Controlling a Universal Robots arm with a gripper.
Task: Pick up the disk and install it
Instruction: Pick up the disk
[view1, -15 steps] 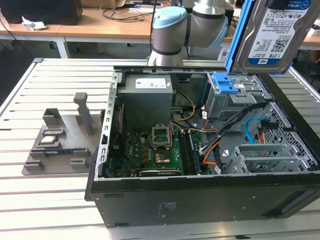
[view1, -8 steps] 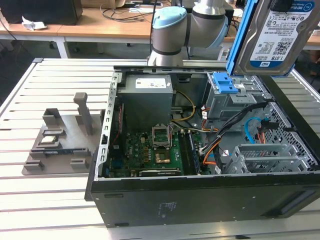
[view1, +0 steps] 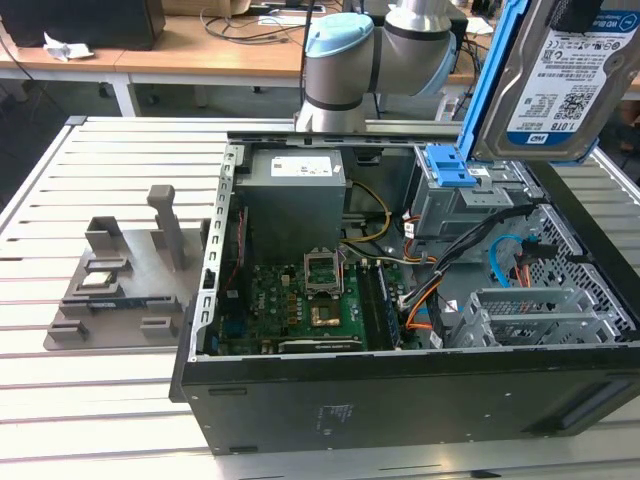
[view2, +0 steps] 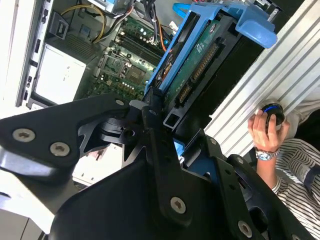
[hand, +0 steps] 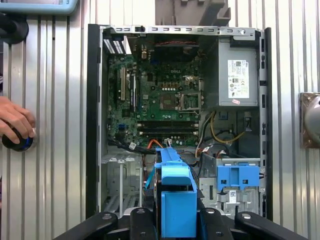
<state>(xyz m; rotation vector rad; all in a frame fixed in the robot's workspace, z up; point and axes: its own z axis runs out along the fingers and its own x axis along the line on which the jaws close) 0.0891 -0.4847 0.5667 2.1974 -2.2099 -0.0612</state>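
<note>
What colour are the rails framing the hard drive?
Bright blue plastic rails on the silver hard drive; exterior view best.

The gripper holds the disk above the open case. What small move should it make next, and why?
Probably a short descent toward the drive cage. The gripper grips the disk by its blue carrier, and in the exterior view the disk hangs tilted, well above the drive cage inside the open computer case, too high to slide in yet.

Silver tubular arm (view1: 425, 40), pale blue joint cap (view1: 338, 35), black fingers (view2: 162, 160), silver screw heads (view2: 177, 204)
</note>
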